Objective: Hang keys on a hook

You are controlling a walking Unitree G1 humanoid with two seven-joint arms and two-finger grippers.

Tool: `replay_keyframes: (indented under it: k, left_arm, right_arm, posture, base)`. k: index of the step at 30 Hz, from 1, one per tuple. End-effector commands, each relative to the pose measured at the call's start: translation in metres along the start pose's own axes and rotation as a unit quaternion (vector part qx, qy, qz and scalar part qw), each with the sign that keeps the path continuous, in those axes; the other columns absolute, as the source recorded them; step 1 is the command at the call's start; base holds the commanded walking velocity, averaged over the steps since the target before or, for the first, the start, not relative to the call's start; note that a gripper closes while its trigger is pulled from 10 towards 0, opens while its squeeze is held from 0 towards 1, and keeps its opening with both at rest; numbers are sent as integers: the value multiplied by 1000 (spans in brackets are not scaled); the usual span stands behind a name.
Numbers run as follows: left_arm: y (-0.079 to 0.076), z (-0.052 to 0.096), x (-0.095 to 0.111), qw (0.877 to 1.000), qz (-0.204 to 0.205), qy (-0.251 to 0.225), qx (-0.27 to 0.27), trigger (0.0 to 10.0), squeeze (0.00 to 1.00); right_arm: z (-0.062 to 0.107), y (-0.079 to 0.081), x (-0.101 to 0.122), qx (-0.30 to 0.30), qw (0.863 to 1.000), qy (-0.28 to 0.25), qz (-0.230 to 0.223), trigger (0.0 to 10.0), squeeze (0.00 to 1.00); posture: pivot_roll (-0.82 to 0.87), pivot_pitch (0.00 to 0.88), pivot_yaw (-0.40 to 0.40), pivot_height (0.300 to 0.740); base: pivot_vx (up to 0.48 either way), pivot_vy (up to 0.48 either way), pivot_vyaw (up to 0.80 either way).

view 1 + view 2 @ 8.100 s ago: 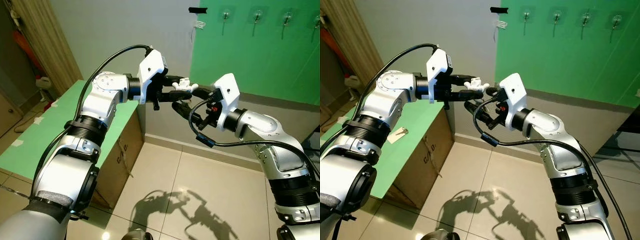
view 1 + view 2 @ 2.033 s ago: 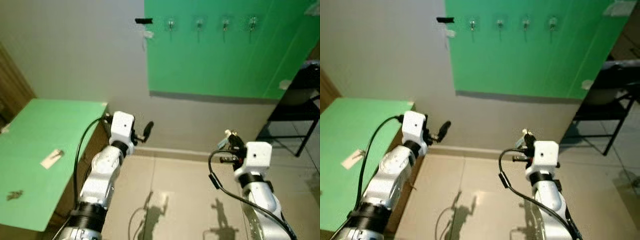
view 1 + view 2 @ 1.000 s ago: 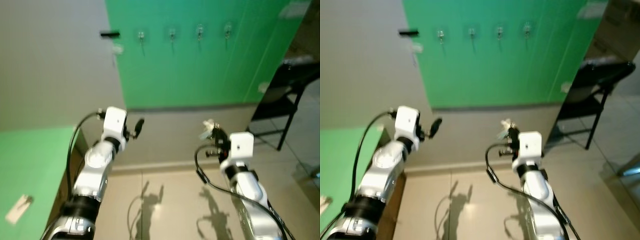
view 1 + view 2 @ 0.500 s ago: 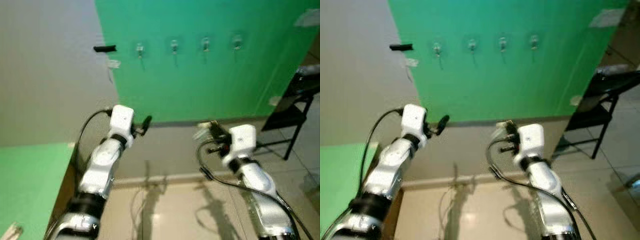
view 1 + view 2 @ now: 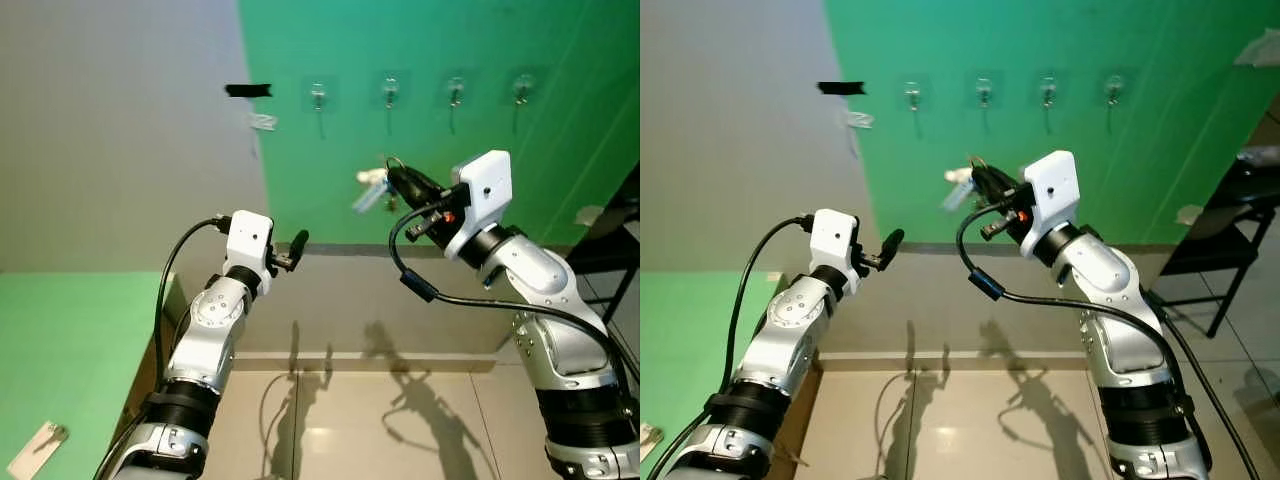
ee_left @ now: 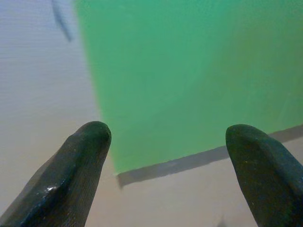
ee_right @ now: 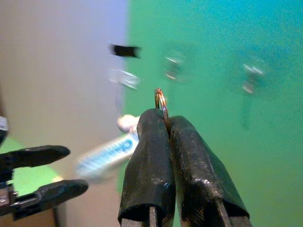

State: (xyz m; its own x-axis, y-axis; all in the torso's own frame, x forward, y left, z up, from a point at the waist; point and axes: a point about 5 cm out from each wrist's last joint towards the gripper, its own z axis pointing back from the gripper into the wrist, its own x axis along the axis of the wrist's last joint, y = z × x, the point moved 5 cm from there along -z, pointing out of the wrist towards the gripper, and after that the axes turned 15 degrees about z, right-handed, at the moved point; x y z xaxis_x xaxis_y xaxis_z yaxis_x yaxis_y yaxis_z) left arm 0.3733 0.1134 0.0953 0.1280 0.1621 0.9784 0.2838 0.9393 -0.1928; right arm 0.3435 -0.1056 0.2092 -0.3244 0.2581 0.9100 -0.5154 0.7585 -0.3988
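Your right gripper [image 5: 392, 177] pinches the keys [image 5: 375, 186] at frame center, just below 4 hooks [image 5: 389, 92] on the green panel [image 5: 560, 130]. Your left gripper [image 6: 165, 156], lower left, has its jaws spread and holds nothing.

A grey wall [image 5: 120, 130] stands on the left, and beside it a green panel [image 5: 560, 60] covers the upper wall. A strip of black tape [image 5: 248, 90] sits near the panel's left edge. The floor [image 5: 400, 440] has pale glossy tiles with shadows. A green tabletop [image 5: 60, 350] is at the lower left, with a small tag [image 5: 35, 447] near its front edge. A black chair [image 5: 1210, 250] stands at the right.
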Motion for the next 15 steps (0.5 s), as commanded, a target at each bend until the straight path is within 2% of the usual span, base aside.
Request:
replay_keyframes:
  k: [1, 6, 10, 15]
  left_arm:
    - [2, 0, 1, 1000, -5, -2, 4, 10000, 0]
    - [1, -1, 3, 1000, -6, -4, 4, 10000, 0]
    - [-1, -2, 3, 1000, -8, -5, -1, 10000, 0]
    - [-4, -2, 2, 1000, -11, -3, -5, 10000, 0]
  right_arm:
    - [-3, -3, 10, 18, 1000, -11, 5, 0, 0]
    - [-11, -16, 16, 9, 1000, -16, 6, 0, 0]
    - [-20, -40, 13, -36, 999, -14, 1, 0, 0]
    - [-26, -51, 9, -64, 998, -14, -9, 0, 0]
  posture:
    - [-127, 0, 54, 740]
    - [-125, 0, 50, 740]
    - [-119, 0, 46, 740]
    - [-117, 0, 45, 740]
  base:
    - [0, 0, 0]
    - [0, 0, 0]
    - [0, 0, 0]
    - [0, 0, 0]
